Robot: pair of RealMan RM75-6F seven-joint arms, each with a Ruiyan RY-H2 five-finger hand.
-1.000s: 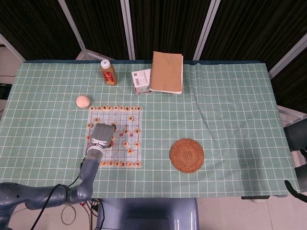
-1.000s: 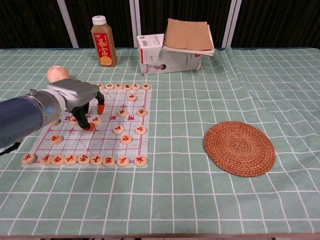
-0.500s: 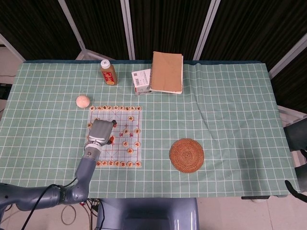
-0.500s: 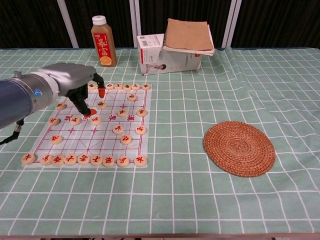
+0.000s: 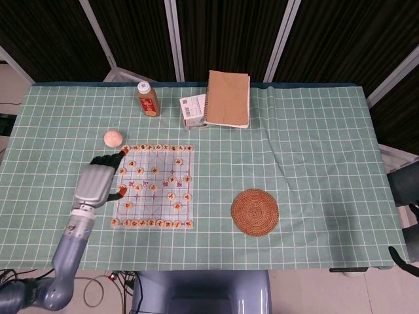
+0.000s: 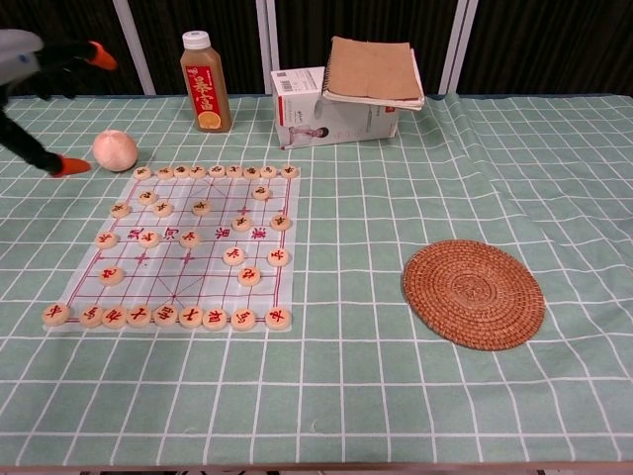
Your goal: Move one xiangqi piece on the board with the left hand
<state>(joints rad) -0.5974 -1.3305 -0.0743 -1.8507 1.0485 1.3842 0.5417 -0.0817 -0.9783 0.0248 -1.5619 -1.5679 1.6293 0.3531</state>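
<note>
My left hand [image 5: 97, 183] hangs released beside the board [image 5: 156, 186] on the green checked counter [image 5: 308, 157], dark curtains [image 5: 229, 33] behind.

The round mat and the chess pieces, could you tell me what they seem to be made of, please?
The mat looks like woven rattan or straw: brown, matte, with concentric coiled rings. The pieces look like pale wood, smooth discs with red or dark characters; light plastic cannot be ruled out. The board under them looks like a thin, glossy printed sheet.
</note>
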